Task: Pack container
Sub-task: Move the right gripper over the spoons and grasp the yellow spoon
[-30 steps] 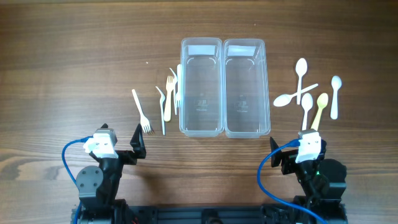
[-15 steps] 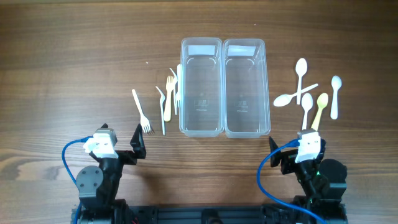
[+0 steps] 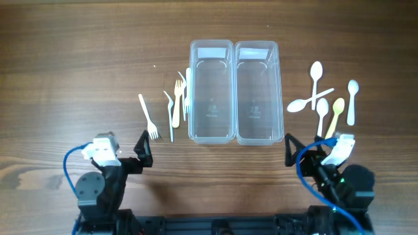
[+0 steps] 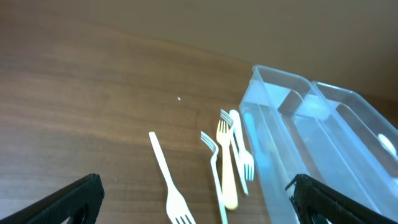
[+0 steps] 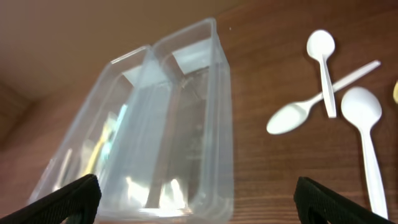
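Two clear, empty plastic containers stand side by side mid-table, the left one and the right one. Several plastic forks lie left of them: a white fork, a thin white one and a yellow one. Several spoons lie to the right, white ones and a yellow one. My left gripper is open and empty near the forks. My right gripper is open and empty, just in front of the right container and the spoons.
Both arm bases sit at the table's front edge, each with a blue cable looping beside it. Bare wood surrounds the containers at the back and at the far left.
My right wrist has swung to the right and turned, so its camera now sits further right. My left arm has shifted slightly left. Forks, spoons and containers have not moved.
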`<state>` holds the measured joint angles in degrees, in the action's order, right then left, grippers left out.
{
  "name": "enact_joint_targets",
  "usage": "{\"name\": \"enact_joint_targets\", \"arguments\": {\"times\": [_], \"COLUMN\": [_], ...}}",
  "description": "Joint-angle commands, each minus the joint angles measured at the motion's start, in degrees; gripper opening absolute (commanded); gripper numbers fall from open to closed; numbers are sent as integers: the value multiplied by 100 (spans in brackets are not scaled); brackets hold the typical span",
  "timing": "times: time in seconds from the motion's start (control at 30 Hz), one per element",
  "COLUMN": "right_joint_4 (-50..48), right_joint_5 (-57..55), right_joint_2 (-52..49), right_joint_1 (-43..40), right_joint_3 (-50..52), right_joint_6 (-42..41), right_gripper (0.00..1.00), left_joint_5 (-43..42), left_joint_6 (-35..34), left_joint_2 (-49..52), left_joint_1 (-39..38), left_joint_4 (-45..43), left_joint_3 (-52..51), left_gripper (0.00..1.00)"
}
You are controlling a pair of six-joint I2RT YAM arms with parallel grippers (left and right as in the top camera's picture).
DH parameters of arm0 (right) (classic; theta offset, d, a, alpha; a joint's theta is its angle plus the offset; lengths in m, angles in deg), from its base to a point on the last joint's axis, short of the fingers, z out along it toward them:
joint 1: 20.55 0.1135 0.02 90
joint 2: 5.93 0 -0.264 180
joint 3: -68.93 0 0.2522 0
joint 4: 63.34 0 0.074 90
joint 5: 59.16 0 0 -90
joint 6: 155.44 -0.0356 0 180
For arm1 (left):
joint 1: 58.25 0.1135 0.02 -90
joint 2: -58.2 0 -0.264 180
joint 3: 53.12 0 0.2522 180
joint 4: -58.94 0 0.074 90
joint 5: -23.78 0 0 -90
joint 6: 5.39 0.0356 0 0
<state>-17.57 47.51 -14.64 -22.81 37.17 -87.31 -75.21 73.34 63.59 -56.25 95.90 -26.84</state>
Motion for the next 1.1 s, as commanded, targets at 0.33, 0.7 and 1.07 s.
{"name": "enact_joint_targets", "arguments": {"times": [0.33, 0.7, 1.07], "right_joint_4": [1506, 2459, 2240], "right_joint_5": [-560, -533, -1150], "right_joint_2": [-5250, -7611, -8596], "right_joint_1": [-168, -1316, -1639], "right_joint_3": [-4557, -5687, -5062], "right_joint_6": [1174, 2448, 1419], "right_gripper": [100, 100, 100], "left_joint_5": [227, 590, 868], "left_joint_6": [-52, 511, 507], "left_joint_2": [4299, 5539, 5539], "left_joint_1": [42, 42, 42], "left_joint_4": [1047, 1825, 1825], "left_joint_3": [3436, 4210, 4210], "left_gripper": [100, 100, 100]}}
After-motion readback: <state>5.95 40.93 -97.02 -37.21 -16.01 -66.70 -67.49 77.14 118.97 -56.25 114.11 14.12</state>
